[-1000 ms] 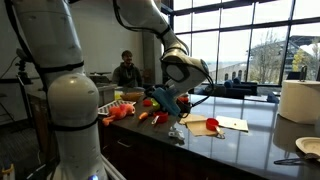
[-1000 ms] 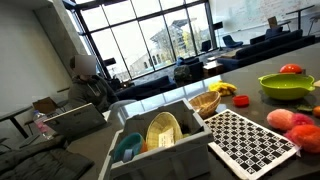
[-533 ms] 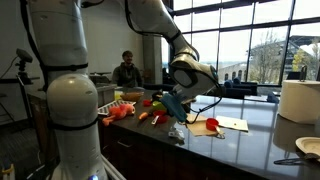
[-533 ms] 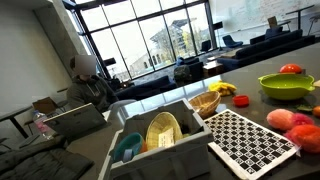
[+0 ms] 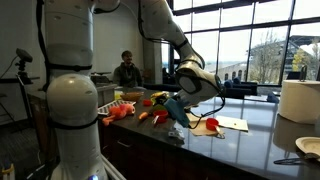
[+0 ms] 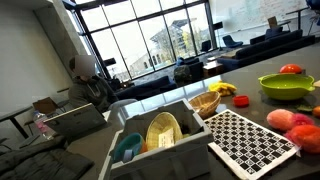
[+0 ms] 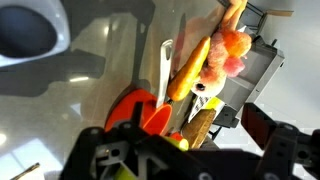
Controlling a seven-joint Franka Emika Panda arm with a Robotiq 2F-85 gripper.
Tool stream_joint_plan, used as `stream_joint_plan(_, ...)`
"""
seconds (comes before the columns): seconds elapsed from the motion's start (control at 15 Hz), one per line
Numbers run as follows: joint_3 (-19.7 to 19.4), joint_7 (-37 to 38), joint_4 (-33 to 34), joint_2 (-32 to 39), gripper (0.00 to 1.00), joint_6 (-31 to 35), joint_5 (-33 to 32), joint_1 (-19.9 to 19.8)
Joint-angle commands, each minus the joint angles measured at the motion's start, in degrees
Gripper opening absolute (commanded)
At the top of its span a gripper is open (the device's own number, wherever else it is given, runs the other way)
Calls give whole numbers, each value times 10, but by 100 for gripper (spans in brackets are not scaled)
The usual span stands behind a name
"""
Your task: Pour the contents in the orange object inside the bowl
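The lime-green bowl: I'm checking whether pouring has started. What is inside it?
In an exterior view the bowl shows its rim and outer wall. A red-orange round thing rises above the far rim; inside or behind, I cannot tell. The near wall hides the bowl's floor.

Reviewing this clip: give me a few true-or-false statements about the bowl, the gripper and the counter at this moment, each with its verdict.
1. The lime-green bowl stands upright on the counter. True.
2. The arm reaches over that bowl in the exterior view that shows it. False: no arm shows there; in an exterior view the gripper is low over the toy foods.
3. A person sits in the background. True.
4. The patterned mat is red and white. False: the checkered mat is black and white.
5. A white paper roll stands on the counter. True.
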Motion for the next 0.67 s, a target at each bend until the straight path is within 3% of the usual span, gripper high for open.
stream_joint_plan(0.0,13,-17,18,28,100,-21,14,-10)
stream_joint_plan(0.6,32,-27,23,61,100,-38,19,-10)
